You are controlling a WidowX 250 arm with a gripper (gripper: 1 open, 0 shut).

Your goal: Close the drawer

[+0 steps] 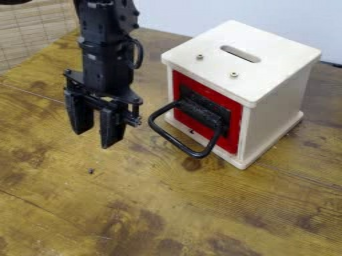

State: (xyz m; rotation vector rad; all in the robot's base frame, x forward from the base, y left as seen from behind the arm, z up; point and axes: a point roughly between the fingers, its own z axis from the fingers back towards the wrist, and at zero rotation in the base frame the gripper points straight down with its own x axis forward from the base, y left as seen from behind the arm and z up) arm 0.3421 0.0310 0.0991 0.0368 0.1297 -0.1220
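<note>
A small white cube box (261,75) stands on the wooden table (160,210) at the right. Its red front panel, the drawer (202,109), faces left and front, with a dark recessed centre and a large black loop handle (181,133) sticking out above the table. The panel looks about flush with the box's front. My black gripper (96,127) hangs left of the handle, pointing down, fingers (110,128) open with nothing between them. A gap separates it from the handle.
The white box's top has a slot (242,53) and two small screws. A woven basket-like object (34,30) sits at the back left corner. A white wall edge runs behind the table.
</note>
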